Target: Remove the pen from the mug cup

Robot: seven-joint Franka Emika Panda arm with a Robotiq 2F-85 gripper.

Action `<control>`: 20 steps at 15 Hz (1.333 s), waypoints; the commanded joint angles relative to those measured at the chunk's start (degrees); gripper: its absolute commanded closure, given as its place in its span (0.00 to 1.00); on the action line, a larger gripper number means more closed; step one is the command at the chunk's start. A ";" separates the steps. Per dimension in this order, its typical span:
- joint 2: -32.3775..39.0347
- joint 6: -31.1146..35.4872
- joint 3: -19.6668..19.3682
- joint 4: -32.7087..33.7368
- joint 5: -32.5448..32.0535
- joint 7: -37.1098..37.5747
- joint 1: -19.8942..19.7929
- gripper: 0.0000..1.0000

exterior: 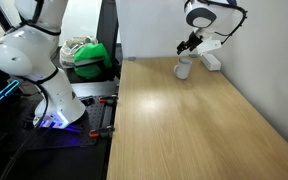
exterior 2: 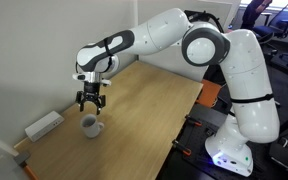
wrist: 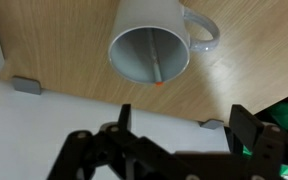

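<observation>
The pale grey-white mug cup (wrist: 149,45) stands upright on the wooden table, its handle (wrist: 204,28) to the right in the wrist view. The thin pen (wrist: 160,72) leans inside it, its orange-red end at the rim. The mug also shows in both exterior views (exterior: 183,67) (exterior 2: 90,125); the pen is too small to make out there. My gripper (wrist: 184,125) hangs just above the mug (exterior: 189,44) (exterior 2: 91,101). It is open and empty, with its fingers apart from the mug.
A white rectangular block (exterior: 213,60) (exterior 2: 44,125) lies next to the mug by the wall. The wooden table (exterior: 184,130) stretches away from the mug. The robot base (exterior: 44,90) and a green object (exterior: 89,55) stand beside the table's edge.
</observation>
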 commanded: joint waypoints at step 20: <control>9.67 -0.51 3.19 10.52 -6.53 2.16 -0.12 0.44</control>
